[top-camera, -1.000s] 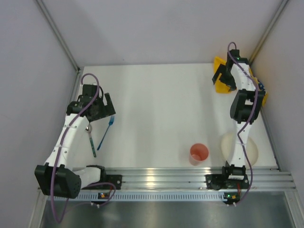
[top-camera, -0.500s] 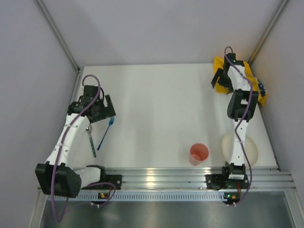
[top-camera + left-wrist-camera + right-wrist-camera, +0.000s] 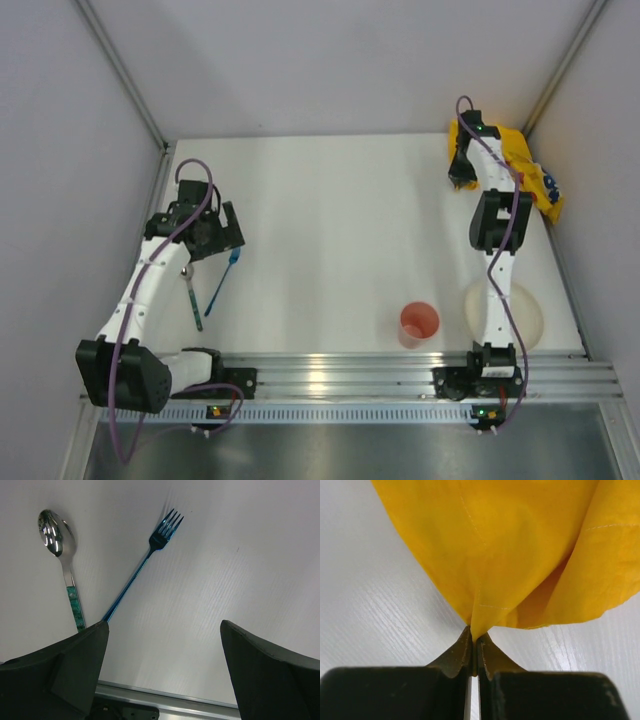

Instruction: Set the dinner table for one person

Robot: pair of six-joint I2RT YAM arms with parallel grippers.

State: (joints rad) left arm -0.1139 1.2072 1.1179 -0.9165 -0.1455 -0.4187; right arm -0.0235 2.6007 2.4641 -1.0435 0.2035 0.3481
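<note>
The right gripper (image 3: pixel 474 647), stretched to the far right corner of the dinner table (image 3: pixel 340 220), has its fingers pinched tight on a fold of the yellow cloth (image 3: pixel 510 545), which lies bunched near the right-hand wall. The left gripper (image 3: pixel 165 645) hangs with jaws wide apart, holding nothing, over the table's left side. There a blue fork (image 3: pixel 142 567) and a green-handled spoon (image 3: pixel 62 560) lie just beside each other, heads pointing away from the arm bases. Near the ribbed aluminium rail (image 3: pixel 340 372) stand a pink cup (image 3: pixel 419 323) and, to its right, a pale plate (image 3: pixel 535 315) partly hidden by the right arm.
</note>
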